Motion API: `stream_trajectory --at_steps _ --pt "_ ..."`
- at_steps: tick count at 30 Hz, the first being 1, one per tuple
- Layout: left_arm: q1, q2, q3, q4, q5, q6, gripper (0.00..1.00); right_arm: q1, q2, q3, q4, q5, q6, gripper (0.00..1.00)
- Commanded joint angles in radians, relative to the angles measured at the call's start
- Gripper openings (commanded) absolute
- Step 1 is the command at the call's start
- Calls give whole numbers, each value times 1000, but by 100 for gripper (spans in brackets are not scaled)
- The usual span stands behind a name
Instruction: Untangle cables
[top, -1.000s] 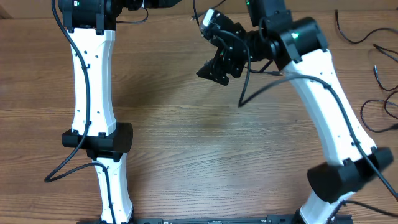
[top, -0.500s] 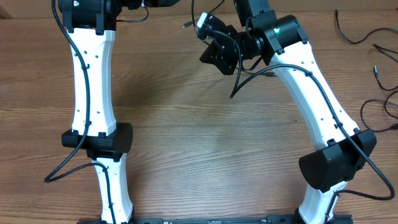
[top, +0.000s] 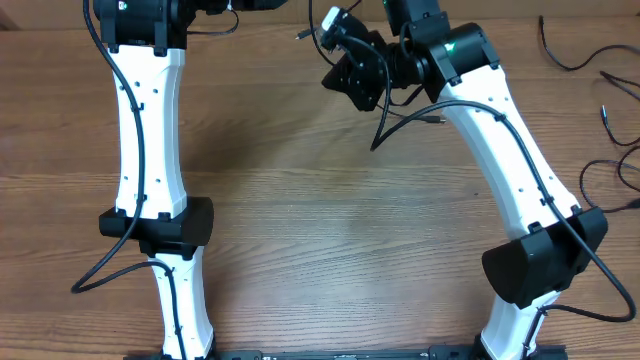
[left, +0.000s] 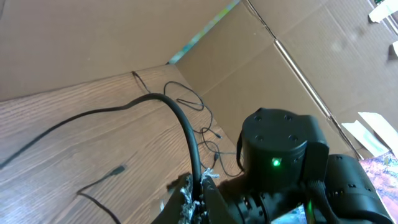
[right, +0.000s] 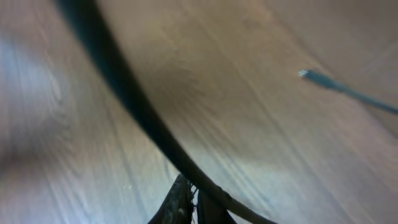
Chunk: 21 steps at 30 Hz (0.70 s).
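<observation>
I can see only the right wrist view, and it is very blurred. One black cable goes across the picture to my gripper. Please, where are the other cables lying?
Observer: In the overhead view, loose cables lie near the right edge of the table, far from the right gripper.
Operator: Where is the left gripper?
Observer: It is beyond the top of the overhead frame. In the left wrist view, the left gripper is shut on a black cable.
Operator: Is my arm close to it?
Observer: Yes, the right arm's joint, with its green light on, sits right beside it.
</observation>
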Motion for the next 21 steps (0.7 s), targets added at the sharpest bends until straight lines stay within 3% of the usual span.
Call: stream_trajectory --at_steps 1,8,10,13,14,15,16,17,19,21 --pt "6 -31 23 28 13 -37 4 -19 -23 3 59 35 92 4" --pt "6 -31 23 126 4 -147 4 -23 -23 3 108 37 148 4" --pt "6 -31 23 142 4 -171 4 -21 -23 3 118 37 148 14" --pt "6 -31 23 159 4 -190 4 -21 -23 3 142 37 148 17" --pt "6 -31 23 159 4 -190 4 -21 -23 3 153 37 148 31" --pt "6 -31 23 159 3 -190 4 -21 -23 3 161 37 148 55" --pt "7 -31 23 158 3 -190 4 -21 -25 4 166 37 148 66" --pt "8 -31 23 158 3 -190 4 -22 -27 4 170 37 147 69" --pt "15 -31 23 159 3 -191 4 -22 -29 3 174 39 143 86" --pt "26 -31 23 163 0 -200 4 -22 -31 4 176 55 130 88"
